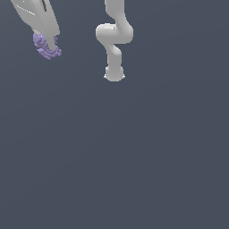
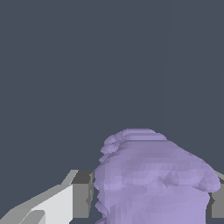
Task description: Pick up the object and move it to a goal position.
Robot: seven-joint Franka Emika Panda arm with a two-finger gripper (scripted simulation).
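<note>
In the wrist view the fingers [image 2: 82,194] are seen pressed against the two flanks of the object [image 2: 151,175], a pale purple knobbly blob, so the gripper [image 2: 148,201] is judged to be clamped on it, with the lump filling the gap between the pads. In the exterior view the same object [image 1: 46,47] is found at the tip of the gripper [image 1: 49,44], high toward the exterior view's left, with flat grey ground [image 1: 134,156] and white robot parts shown around it. A slip is the main risk: the surface is lumpy, contact is probably made on a few bumps only, and the blob could be twisted or squeezed out if the arm [image 1: 114,36] is swung or stopped sharply. Much of the lump bulges beyond the fingertips, so a shallow hold cannot be excluded. The far finger is nearly hidden behind the object, the gripper body is cut off at the frame edge in both views, and the exact contact patches cannot be made out. No goal marker is shown, and the height above the ground cannot be told.
</note>
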